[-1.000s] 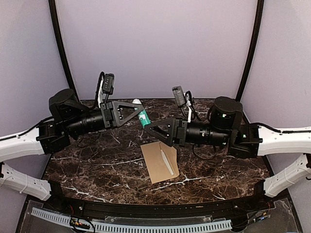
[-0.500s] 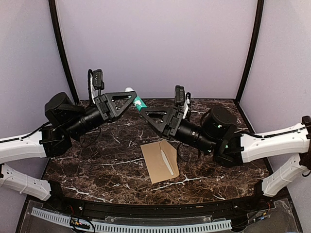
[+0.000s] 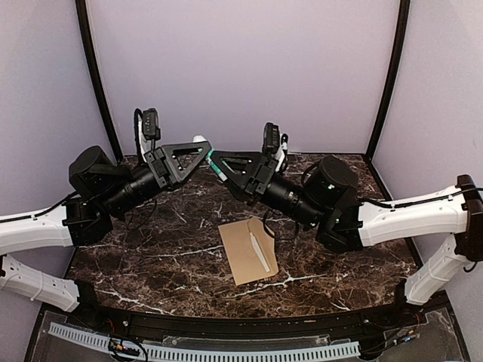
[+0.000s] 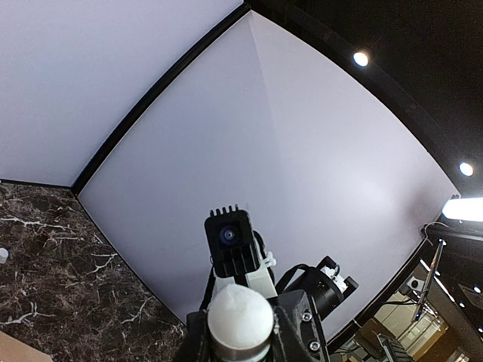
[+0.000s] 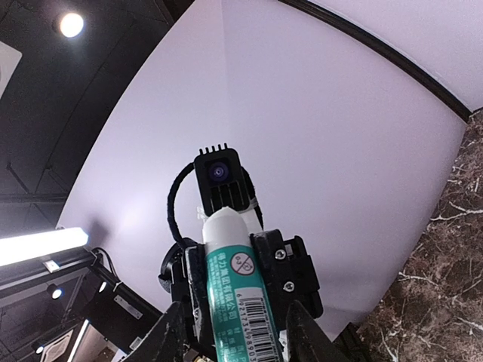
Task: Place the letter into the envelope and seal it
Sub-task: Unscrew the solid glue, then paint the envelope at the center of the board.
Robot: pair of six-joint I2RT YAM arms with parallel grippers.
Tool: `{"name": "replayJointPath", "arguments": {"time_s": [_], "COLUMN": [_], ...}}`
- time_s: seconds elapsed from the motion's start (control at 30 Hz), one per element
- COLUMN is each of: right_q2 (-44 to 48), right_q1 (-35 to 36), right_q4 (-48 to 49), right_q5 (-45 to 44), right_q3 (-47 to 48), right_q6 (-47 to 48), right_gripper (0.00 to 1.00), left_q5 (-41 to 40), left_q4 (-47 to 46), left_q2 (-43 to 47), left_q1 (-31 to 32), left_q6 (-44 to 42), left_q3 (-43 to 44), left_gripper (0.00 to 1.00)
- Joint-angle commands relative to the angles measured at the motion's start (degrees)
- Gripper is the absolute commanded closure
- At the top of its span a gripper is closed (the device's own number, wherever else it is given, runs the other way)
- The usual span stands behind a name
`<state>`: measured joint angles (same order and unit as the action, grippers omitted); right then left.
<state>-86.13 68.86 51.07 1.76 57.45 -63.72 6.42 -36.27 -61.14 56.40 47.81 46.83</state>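
Obs.: we find the plain kraft-brown paper envelope (image 3: 243,260) flat at mid-table on the dark marble-patterned table (image 3: 143,260), with a thin white strip (image 3: 259,251) lying on its face. Both arms are raised above it, well apart from it. The left gripper (image 3: 205,149) is clamped on a white glue stick with a teal label (image 5: 240,302). The right gripper (image 3: 224,164) has its fingers either side of that tube; we cannot tell whether they touch it.
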Motion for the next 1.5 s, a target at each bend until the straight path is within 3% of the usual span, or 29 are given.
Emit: {"name": "replayJointPath", "arguments": {"time_s": [0.0, 0.37, 0.6, 0.67, 0.83, 0.97, 1.0, 1.07, 1.27, 1.37, 1.47], "right_q2": [-1.2, -2.1, -0.9, 0.3, 4.3, 8.5, 9.7, 12.4, 20.6, 24.3, 26.0], "right_q1": [-0.7, -0.9, -0.9, -0.9, -1.0, -1.0, -0.9, -1.0, -1.0, -1.0, -1.0], "right_q4": [5.0, 5.9, 4.9, 4.4, 1.1, -6.8, -8.9, -13.7, -32.7, -43.3, -54.6], "right_q5": [1.9, 1.7, -1.3, -3.7, -7.8, -11.9, -13.0, -15.3, -23.1, -24.9, -25.0], "right_q3": [2.6, 3.5, 2.4, 1.0, -2.1, -3.1, -3.5, -4.1, -4.6, -3.9, -2.0], "right_q6": [-1.5, -2.0, 0.0, 0.8, 3.9, 7.5, 8.5, 10.3, 14.7, 16.9, 17.4], "right_gripper": [0.59, 0.62, 0.76, 0.79, 0.85, 0.87, 0.87, 0.87, 0.88, 0.88, 0.88], "left_q5": [-0.2, -0.2, 0.4, 0.7, 1.4, 1.8, 2.3, 2.9, 2.6, 5.2, 9.2], "left_q4": [-2.3, -3.3, -2.2, -0.1, 4.7, 11.1, 13.6, 19.5, 39.3, 52.0, 56.7], "left_q2": [0.5, 0.5, 0.5, 0.7, 2.0, 3.5, 3.7, 4.1, 2.9, -0.9, -6.5], "left_q1": [-0.2, -0.2, -0.2, -0.2, -0.2, -0.2, -0.2, -0.2, -0.4, -3.8, -7.3], "left_q6": [-0.7, -0.8, -0.7, -0.9, -1.6, -1.9, -1.8, -1.9, -7.3, -13.8, -22.1], "left_q3": [-1.0, -2.1, -2.7, -2.7, -2.6, -2.4, -2.2, -0.5, 5.7, 11.9, 15.5], "left_gripper": [0.94, 0.94, 0.93, 0.86, 0.44, 0.28, 0.20, 0.15, 0.13, 0.12, 0.12]}}
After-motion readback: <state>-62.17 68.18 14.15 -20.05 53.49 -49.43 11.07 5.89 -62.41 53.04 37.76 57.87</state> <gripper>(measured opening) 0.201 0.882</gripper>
